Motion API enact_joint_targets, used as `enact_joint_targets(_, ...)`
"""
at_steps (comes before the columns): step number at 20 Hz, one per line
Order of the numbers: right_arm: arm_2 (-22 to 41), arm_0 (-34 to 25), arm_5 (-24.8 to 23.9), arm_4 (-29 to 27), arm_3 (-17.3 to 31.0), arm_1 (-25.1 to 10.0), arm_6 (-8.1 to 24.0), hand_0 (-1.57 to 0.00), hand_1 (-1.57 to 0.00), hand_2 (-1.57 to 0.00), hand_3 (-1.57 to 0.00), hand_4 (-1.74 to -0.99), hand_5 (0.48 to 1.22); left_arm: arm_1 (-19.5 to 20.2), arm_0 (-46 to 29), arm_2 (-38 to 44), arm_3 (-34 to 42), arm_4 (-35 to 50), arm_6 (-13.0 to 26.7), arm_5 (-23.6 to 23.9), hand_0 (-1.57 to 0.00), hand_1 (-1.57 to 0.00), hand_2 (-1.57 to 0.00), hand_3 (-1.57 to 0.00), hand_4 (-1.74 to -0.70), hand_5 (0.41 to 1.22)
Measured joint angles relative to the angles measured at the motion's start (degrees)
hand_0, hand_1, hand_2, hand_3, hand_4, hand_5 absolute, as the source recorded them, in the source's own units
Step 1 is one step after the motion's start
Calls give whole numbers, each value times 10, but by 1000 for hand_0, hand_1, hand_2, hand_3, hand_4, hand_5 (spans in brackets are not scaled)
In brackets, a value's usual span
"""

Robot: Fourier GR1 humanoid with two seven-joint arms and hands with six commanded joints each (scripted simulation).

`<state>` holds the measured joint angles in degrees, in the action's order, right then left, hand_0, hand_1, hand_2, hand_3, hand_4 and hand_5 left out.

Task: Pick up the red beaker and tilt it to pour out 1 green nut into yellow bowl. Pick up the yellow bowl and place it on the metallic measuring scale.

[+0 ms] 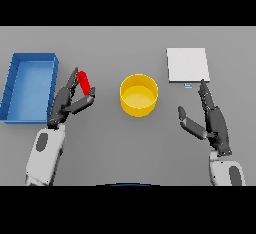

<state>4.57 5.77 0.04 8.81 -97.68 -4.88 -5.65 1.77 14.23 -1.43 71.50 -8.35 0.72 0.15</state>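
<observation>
Head view: left hand (70, 100) is open around the red beaker (85, 83), upright, left of the yellow bowl (139, 95) standing mid-counter (125, 143). Right hand (210, 118) is released, fingers straight, just below the metallic scale (187, 64). Blue bin (15, 90) sits far left.

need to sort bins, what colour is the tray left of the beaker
Blue, seen in the head view: the tray.

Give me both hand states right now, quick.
Left hand: open around the red beaker, left of the yellow bowl.
Right hand: open, holding nothing, just below the measuring scale.
</observation>
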Motion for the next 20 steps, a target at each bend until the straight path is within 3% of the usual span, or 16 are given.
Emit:
enact_joint_targets(8,0,-14,-1,0,6,3,7,1,1,1,1,-1324,683,5,82,22,-88,0,-20,1,1,1,1,1,-1313,706)
enact_joint_targets(10,-2,-17,-6,3,9,4,16,1,1,1,1,-1315,682,5,101,27,-107,0,-16,3,1,1,1,1,-1322,710)
enact_joint_targets(14,1,-12,-5,6,10,4,7,1,1,1,1,-1295,683,-2,121,32,-137,1,-46,6,1,1,-30,-3,-1389,752)
enact_joint_targets(15,-3,-13,-6,6,11,1,3,1,1,1,1,-1291,684,-4,126,37,-142,4,-54,9,-81,-84,-122,-75,-1416,770)
enact_joint_targets(16,-5,-11,-6,6,8,-4,-1,1,1,1,1,-1289,684,-7,130,42,-149,7,-51,13,-253,-276,-307,-220,-1444,795)
enact_joint_targets(18,-3,-17,-7,8,10,-1,5,1,1,1,1,-1285,683,-18,131,49,-158,13,-47,23,-681,-701,-715,-706,-1441,949)
enact_joint_targets(20,-5,-17,-5,1,10,0,8,1,1,1,1,-1287,684,-19,135,44,-166,-8,-53,50,-1001,-1014,-1023,-1018,-1440,1047)
